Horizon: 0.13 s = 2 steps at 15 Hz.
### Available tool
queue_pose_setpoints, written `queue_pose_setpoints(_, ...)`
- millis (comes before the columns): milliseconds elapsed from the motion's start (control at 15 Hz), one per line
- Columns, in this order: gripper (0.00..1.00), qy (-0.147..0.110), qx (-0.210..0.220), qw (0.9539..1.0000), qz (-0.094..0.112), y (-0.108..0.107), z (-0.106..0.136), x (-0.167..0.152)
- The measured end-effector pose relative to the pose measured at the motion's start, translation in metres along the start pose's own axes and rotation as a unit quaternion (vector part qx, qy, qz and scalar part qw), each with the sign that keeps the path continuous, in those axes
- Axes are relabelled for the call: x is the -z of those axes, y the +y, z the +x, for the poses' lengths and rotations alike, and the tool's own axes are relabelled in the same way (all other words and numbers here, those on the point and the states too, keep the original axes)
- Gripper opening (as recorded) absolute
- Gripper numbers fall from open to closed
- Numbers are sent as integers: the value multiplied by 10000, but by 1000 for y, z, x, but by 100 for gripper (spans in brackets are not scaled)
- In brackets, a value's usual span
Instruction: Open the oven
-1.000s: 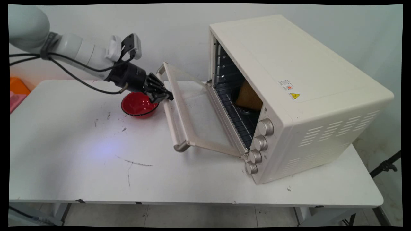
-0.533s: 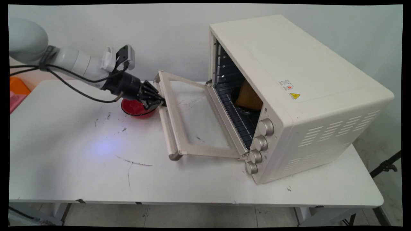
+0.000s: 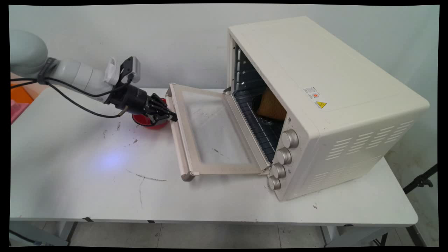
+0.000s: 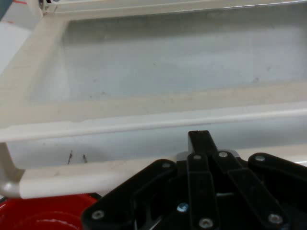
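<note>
One white table with a scuffed, smooth top carries everything. On its right half stands one boxy cream toaster oven, matte metal with rows of slots on its near side and four round silver knobs in a column at its front corner. Its one door lies swung down nearly flat toward the left: a cream frame around a clear glass pane, with one rounded bar handle along its left edge. Inside, on a wire rack, sits one brown, textured, wedge-shaped item. One black gripper is at the far part of the handle; its fingers look drawn together at the bar, though they do not pinch it. One glossy red round bowl sits just left of the door, under the gripper.
</note>
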Motion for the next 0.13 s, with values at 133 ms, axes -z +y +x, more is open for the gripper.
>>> queue_pose_setpoints(133, 0, 17, -3, 10000, -28, -1, -4, 5)
